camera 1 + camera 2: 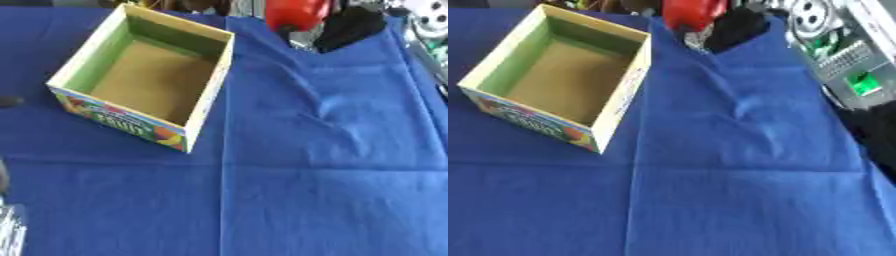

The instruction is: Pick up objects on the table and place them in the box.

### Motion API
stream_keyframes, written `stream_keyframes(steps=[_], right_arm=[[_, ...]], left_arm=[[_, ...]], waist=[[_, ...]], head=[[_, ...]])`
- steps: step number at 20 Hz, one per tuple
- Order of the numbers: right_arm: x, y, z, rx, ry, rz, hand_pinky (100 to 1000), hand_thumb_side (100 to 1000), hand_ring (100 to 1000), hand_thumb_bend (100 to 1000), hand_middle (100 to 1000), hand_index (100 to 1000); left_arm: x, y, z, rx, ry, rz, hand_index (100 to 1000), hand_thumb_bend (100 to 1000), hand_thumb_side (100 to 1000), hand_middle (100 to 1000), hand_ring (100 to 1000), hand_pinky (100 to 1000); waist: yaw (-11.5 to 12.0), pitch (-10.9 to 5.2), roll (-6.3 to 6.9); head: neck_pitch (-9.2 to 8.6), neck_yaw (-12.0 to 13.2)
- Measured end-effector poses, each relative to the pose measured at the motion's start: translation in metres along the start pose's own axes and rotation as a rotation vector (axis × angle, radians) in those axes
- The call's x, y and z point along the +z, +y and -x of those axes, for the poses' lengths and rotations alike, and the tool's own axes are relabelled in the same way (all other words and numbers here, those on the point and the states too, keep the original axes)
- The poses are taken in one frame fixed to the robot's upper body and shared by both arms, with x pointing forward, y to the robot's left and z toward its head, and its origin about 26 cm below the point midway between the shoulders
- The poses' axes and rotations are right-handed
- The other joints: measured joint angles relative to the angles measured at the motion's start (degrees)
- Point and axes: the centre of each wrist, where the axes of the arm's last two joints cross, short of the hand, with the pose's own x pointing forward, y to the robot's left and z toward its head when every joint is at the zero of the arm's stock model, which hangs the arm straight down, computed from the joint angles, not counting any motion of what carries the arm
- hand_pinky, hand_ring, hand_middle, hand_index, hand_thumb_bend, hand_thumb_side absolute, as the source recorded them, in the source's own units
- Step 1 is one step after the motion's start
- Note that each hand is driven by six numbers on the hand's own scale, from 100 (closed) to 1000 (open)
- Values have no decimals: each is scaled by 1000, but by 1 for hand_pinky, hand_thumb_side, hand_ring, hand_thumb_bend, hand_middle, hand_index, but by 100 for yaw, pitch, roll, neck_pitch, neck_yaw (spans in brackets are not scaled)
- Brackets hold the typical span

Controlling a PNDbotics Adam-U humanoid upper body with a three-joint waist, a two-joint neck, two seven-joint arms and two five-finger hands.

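The open box (144, 75) sits empty at ten o'clock on the blue-clothed worktop (332, 190), while at one o'clock the black right hand (350, 25) touches a red object (297, 12), finger pose unclear.

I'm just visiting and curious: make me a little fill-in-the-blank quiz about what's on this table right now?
1. The cardboard box is open at the top and has ____ inside it.
2. The table is covered by a cloth of ____ colour.
3. Towards the far edge, a black hand holds up a rounded object coloured ____.
4. The box stands on the ____ side of the view.

Missing words: nothing; blue; red; left
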Motion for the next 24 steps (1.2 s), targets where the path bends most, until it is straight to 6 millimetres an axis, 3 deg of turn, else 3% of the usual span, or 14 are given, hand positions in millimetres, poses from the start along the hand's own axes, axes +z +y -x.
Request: stream_keyframes(steps=[2,5,12,24], right_arm=[[-13,-2,-7,-10,-9,11,298,249,395,100,393,590],[-33,1,-13,-13,-1,25,297,213,394,100,392,589],[-74,22,-22,4,26,50,295,213,394,100,392,588],[-118,97,-33,79,135,68,297,194,398,100,397,585]], left_arm=[[0,-1,0,2,1,6,596,100,894,823,912,548],[-1,-3,-1,8,-5,14,596,100,894,823,912,548],[-5,-8,-5,29,-25,35,596,100,894,823,913,549],[-8,-12,-8,50,-35,53,596,100,895,823,914,550]], waist=[[68,11,-11],[181,73,-28],[413,175,-70],[584,263,-60]], head=[[-1,-57],[-9,-138],[-103,-313],[-184,-527]])
